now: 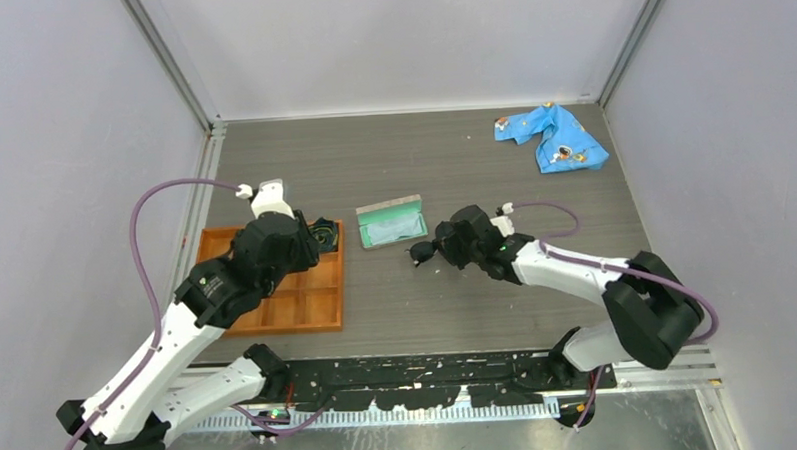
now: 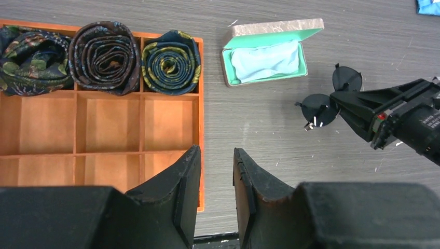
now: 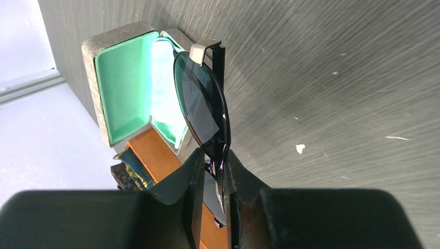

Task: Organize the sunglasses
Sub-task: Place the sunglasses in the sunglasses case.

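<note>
My right gripper (image 3: pixel 214 155) is shut on the black-framed sunglasses (image 3: pixel 202 106) at the bridge between the two dark lenses. In the top view the sunglasses (image 1: pixel 422 251) hang at my right gripper (image 1: pixel 433 250), just right of the open case (image 1: pixel 391 223). The case is grey-tan with teal lining and lies open on the table (image 2: pixel 264 57). In the left wrist view the sunglasses (image 2: pixel 332 96) show as two round lenses. My left gripper (image 2: pixel 217 171) is open and empty above the orange tray's right edge (image 2: pixel 200 129).
The orange compartment tray (image 1: pixel 317 308) holds three rolled dark bundles (image 2: pixel 109 54) in its back row. A blue patterned cloth (image 1: pixel 555 136) lies at the back right. Grey walls stand on both sides and at the back.
</note>
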Tool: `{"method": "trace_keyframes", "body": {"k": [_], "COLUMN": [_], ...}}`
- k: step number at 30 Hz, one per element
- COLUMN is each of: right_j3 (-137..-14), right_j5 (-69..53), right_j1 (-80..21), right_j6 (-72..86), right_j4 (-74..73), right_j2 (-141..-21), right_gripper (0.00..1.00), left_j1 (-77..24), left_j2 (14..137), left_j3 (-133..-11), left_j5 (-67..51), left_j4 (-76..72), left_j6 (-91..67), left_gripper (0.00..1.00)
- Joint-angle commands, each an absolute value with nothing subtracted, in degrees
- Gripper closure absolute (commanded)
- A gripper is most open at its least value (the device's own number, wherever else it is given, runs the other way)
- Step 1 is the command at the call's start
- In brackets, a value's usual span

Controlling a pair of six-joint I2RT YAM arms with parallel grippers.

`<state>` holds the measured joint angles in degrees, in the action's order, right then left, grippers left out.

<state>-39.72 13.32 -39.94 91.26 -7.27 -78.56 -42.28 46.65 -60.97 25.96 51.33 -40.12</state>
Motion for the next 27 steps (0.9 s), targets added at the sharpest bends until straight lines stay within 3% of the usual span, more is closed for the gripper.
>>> {"method": "trace_keyframes", "body": {"k": [1,5,27], "right_j3": [-43.5,-45.9,-62.0], "right_j5": [18.8,19.0,31.5], "right_j1": [-41.8,-43.0,-49.1], "right_j6": [98.0,100.3,110.8], "right_j4": [-0.2,3.0,-9.1], "right_j2": [-82.6,-86.1,-100.1], "right_gripper": [0.78,0.78,0.77], "left_j1": [-42.1,-42.1,-42.1], "left_j2": [45.5,44.8,36.7], "left_j3": [-63.3,-63.6,-65.5], "left_j5": [27.6,27.0,30.2], "left_j4": [53.9,54.9,61.6], "left_j6": [-40.4,-40.0,-37.7], "left_gripper": [0.68,0.68,0.67]}}
